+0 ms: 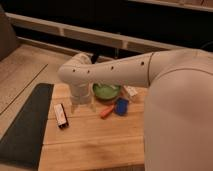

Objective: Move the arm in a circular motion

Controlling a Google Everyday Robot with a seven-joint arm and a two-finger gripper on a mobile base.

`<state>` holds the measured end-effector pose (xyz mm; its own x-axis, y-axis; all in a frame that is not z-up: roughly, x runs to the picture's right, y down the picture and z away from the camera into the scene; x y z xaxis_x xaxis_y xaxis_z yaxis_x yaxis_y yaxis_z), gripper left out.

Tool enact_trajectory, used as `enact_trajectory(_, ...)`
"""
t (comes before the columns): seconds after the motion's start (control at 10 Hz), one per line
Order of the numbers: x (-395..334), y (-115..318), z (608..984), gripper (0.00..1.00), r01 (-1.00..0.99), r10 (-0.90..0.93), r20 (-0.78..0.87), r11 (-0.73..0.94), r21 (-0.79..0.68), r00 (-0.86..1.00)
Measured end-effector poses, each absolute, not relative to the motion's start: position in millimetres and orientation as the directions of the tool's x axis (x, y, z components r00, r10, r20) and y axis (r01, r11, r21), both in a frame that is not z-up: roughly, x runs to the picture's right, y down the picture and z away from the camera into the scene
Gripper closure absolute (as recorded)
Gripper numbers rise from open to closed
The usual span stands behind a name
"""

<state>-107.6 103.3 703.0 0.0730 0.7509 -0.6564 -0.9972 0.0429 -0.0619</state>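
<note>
The arm point(125, 72) is a thick glossy off-white tube that stretches from the large rounded segment at the right edge across to an elbow joint at centre left, with small dark screw holes along it. From that joint it bends down to the gripper point(82, 106), whose pale fingers hang well above the wooden table point(95, 145). The gripper hovers left of a green bowl point(106, 91).
A pale snack bar point(61, 115) lies left of the gripper. An orange item point(106, 111), a blue item point(120, 106) and a white packet point(131, 91) sit near the bowl. A dark mat point(25, 127) borders the table's left side. A long counter edge runs behind.
</note>
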Motion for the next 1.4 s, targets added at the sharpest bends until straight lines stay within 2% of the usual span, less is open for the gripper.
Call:
enact_trajectory(0.9, -107.1, 103.0, 702.1, 0.35, -0.997, 0.754, -0.652, 0.044, -0.064, 0.075)
enact_trajectory(1.4, -65.8, 125.9, 672.8, 0.35, -0.999, 0.783, -0.621, 0.043, 0.003, 0.032)
